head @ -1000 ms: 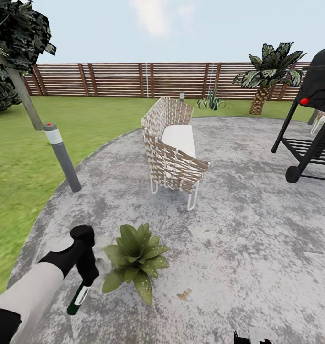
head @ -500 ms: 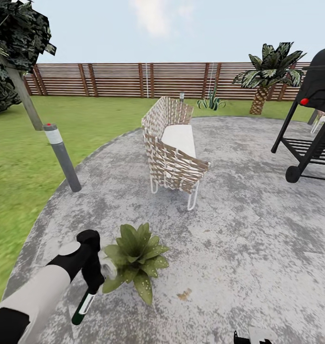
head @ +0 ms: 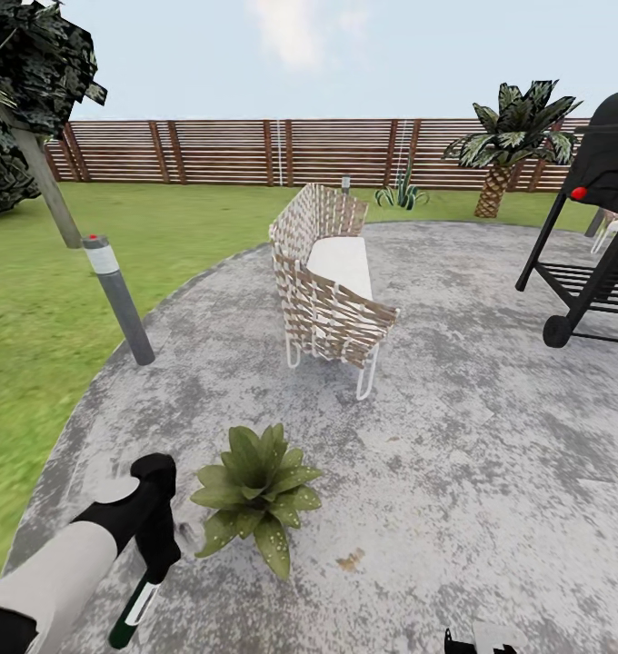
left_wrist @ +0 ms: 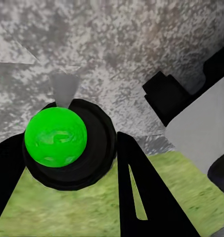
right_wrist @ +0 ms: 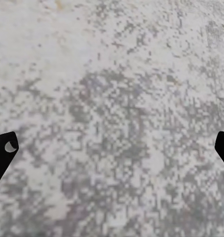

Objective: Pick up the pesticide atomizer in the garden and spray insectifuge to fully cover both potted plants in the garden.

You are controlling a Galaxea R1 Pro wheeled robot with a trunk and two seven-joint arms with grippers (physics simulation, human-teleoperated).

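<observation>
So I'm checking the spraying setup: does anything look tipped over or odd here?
Only the pesticide atomizer: the left end effector holds it tilted, its far end angled down toward the patio, beside the potted plant. The woven chair stands upright.

You see a rough, mottled stone patio [head: 454, 472], a slatted wooden fence [head: 227, 150], and the atomizer's [left_wrist: 67, 143] glossy green plastic base.

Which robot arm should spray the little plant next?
The left. Its gripper already holds the atomizer right beside the plant on the patio. The right gripper is open, holding nothing.
</observation>
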